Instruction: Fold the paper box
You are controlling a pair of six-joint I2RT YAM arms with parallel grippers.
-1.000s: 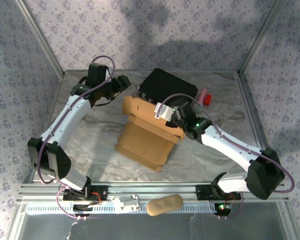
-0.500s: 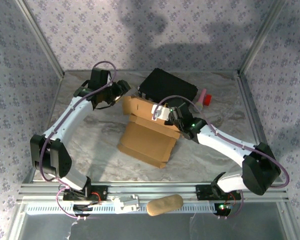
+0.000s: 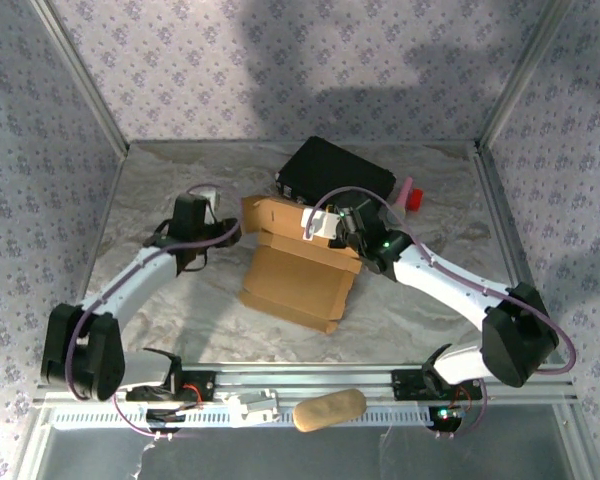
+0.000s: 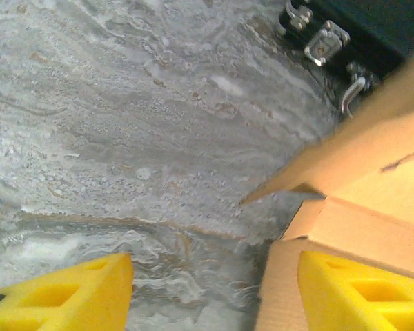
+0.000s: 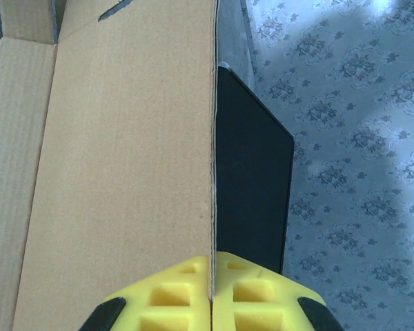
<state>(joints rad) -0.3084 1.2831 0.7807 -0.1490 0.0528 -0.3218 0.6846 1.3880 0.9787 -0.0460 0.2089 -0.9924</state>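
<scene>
The tan paper box lies partly folded in the middle of the table, its back flaps raised in front of the black case. My right gripper is shut on the thin edge of an upright cardboard panel, which stands pinched between the yellow pads at the right gripper. My left gripper sits low at the box's left side. In the left wrist view the left gripper is open over the table, its right finger against the cardboard corner.
The black case stands right behind the held panel; its metal latches show in the left wrist view. A small pink-red object lies right of the case. A tan oblong thing rests on the front rail. Patterned walls close in the marbled table.
My left arm has swung down from beside the case to the box's left side. The box has shifted slightly. The right gripper keeps its hold.
</scene>
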